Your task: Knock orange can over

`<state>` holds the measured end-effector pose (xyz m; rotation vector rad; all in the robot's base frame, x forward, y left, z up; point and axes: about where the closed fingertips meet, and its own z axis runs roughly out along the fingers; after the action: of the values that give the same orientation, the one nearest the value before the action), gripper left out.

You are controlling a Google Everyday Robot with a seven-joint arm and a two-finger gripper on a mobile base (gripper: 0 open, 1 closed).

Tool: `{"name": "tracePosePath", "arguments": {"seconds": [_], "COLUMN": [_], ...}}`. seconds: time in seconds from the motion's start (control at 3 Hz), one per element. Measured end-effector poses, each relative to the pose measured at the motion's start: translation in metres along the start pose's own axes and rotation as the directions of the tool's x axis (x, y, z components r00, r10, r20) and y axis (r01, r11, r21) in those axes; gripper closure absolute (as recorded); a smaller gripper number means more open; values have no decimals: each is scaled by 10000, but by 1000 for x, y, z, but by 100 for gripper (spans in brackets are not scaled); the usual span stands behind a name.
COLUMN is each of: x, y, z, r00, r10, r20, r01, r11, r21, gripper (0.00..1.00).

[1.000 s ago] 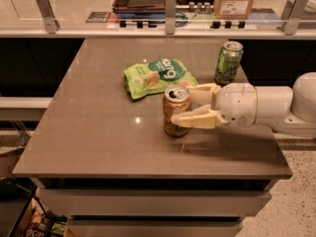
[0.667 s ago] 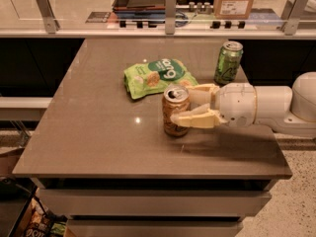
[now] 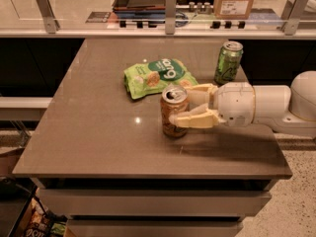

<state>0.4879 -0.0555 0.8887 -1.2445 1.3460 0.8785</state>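
Observation:
The orange can (image 3: 173, 113) stands upright near the middle of the brown table (image 3: 98, 132), tan with a silver top. My gripper (image 3: 182, 106) reaches in from the right, level with the can. Its cream fingers (image 3: 195, 120) are closed on the can, one along the near side of the can and one along the far side, so the can's right half sits between them. The gripper is shut on the can and the can stays flat on the table.
A green can (image 3: 228, 62) stands upright at the back right, just behind my arm (image 3: 266, 105). A green snack bag (image 3: 155, 76) lies flat behind the orange can. A glass-railed counter (image 3: 168, 14) runs behind the table. The table's front edge is close to the can.

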Motion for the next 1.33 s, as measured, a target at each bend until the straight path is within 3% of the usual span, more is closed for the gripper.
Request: {"name": "tracePosePath", "arguments": {"seconds": [0.33, 1.0, 1.33], "x": [-7, -24, -25], "y": [-3, -8, -11], "z": [-3, -11, -17], "r00": [9996, 9896, 9692], "r10": [-61, -145, -114], "r20": [-276, -1432, -2462], "r01": [63, 203, 334], "r11": [10000, 9990, 9958], "r21": [74, 388, 855], "gripper": [100, 100, 100]}}
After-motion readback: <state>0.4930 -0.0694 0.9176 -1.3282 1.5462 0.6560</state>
